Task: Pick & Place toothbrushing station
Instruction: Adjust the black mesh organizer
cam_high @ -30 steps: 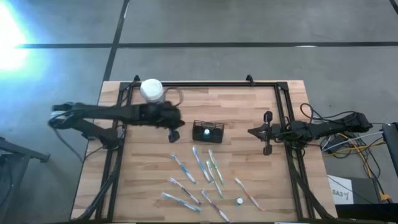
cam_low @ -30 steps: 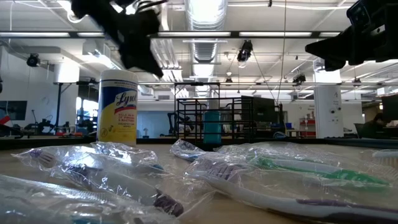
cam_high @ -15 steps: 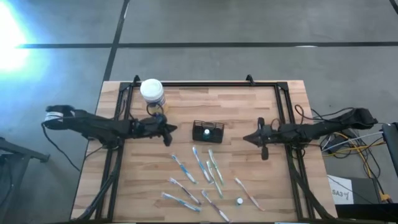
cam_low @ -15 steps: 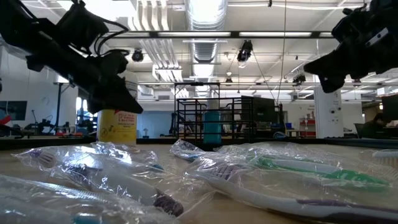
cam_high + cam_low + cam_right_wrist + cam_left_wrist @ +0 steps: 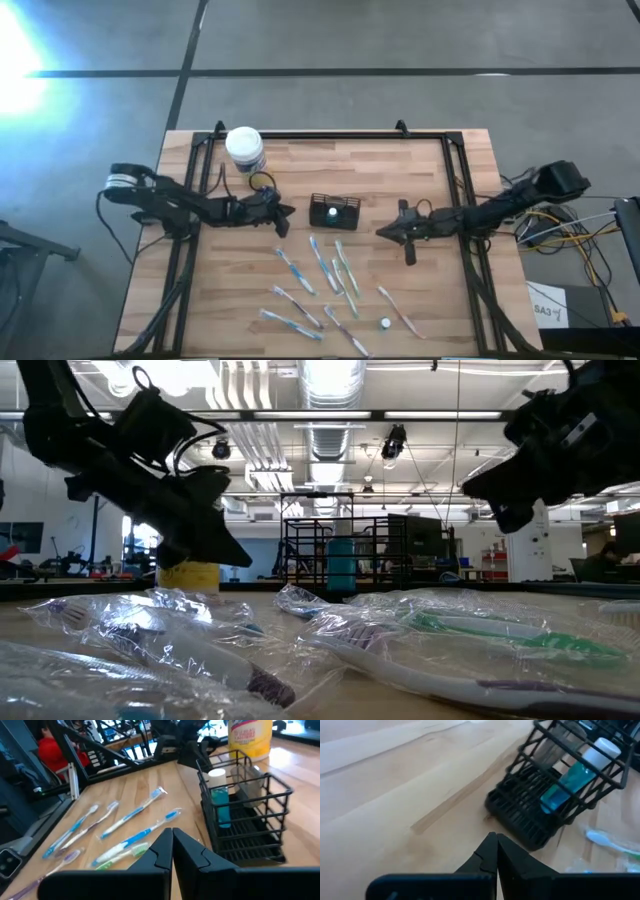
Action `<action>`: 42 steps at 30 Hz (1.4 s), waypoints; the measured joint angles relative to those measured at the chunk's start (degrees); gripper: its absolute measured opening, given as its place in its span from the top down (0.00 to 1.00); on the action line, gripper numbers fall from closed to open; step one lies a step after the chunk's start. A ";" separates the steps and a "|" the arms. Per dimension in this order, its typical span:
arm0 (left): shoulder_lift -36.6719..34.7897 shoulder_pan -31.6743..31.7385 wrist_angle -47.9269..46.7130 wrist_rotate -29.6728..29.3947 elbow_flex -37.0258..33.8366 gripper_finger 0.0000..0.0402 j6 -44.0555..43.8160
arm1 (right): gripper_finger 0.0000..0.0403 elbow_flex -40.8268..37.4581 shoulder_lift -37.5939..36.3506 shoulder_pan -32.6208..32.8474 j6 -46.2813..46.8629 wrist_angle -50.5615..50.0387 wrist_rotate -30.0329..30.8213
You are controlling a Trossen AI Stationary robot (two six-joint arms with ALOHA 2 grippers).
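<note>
The toothbrushing station [image 5: 334,211] is a small black wire holder standing on its base at the table's middle, with a white-capped blue tube inside [image 5: 570,780]; it also shows in the right wrist view [image 5: 245,815]. My left gripper [image 5: 286,212] is shut and empty, just left of the holder. My right gripper [image 5: 381,232] is shut and empty, to the holder's right. Neither touches it.
A yellow jar with a white lid [image 5: 244,147] stands at the far left. Several wrapped toothbrushes [image 5: 325,275] lie spread over the near half of the table, with a small white cap [image 5: 384,323]. A black frame [image 5: 330,135] runs around the table.
My left gripper has gone down, ending close to the holder's left side. My right gripper has gone toward the table's left, nearer the holder, and lower. The holder has stayed still.
</note>
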 joint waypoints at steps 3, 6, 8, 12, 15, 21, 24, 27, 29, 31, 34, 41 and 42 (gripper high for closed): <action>2.59 -0.68 0.04 0.04 3.11 0.99 1.06 | 0.98 3.87 7.07 0.02 0.26 0.73 -0.04; 4.68 -0.81 0.01 -0.39 5.86 0.99 2.25 | 0.98 8.12 13.42 0.00 0.19 0.63 -0.03; 5.25 -0.79 -1.64 -2.08 6.82 0.99 2.14 | 0.98 10.39 16.61 0.01 0.28 0.81 -0.10; 5.38 -0.78 -5.96 -5.85 7.06 0.99 0.33 | 0.98 11.83 20.22 0.00 1.53 0.65 -0.28; 5.37 -0.70 -6.61 -6.86 6.61 0.99 -2.10 | 0.98 12.74 22.45 -0.16 1.86 0.64 -0.26; 6.88 -1.21 -6.78 -5.31 6.78 0.99 -5.11 | 0.98 16.03 28.38 -1.03 2.37 0.14 -0.09; 7.08 -2.01 -6.84 -4.73 6.78 0.99 -5.38 | 0.98 17.18 30.86 -1.58 2.82 -0.38 -0.07; 7.10 -2.58 -6.95 -4.72 6.91 0.99 -5.50 | 0.98 17.53 32.24 -1.89 3.76 -0.80 -0.02; 7.13 -2.92 -6.83 -4.69 7.02 0.99 -5.55 | 0.98 17.39 32.76 -2.01 4.57 -0.76 0.97; 7.13 -3.22 -6.95 -4.54 7.02 0.99 -5.89 | 0.98 16.99 33.03 -2.14 5.16 -0.88 2.70; 7.15 -3.89 -7.07 -4.35 7.02 0.99 -6.29 | 0.98 16.70 33.04 -2.26 5.42 -1.02 5.36; 7.15 -4.83 -7.69 -3.20 7.93 0.99 -6.29 | 0.98 16.68 32.74 -2.58 5.44 -1.24 9.12; 7.15 -4.92 -7.71 -2.99 8.12 0.99 -6.21 | 0.98 16.68 32.74 -2.56 5.66 -1.29 9.49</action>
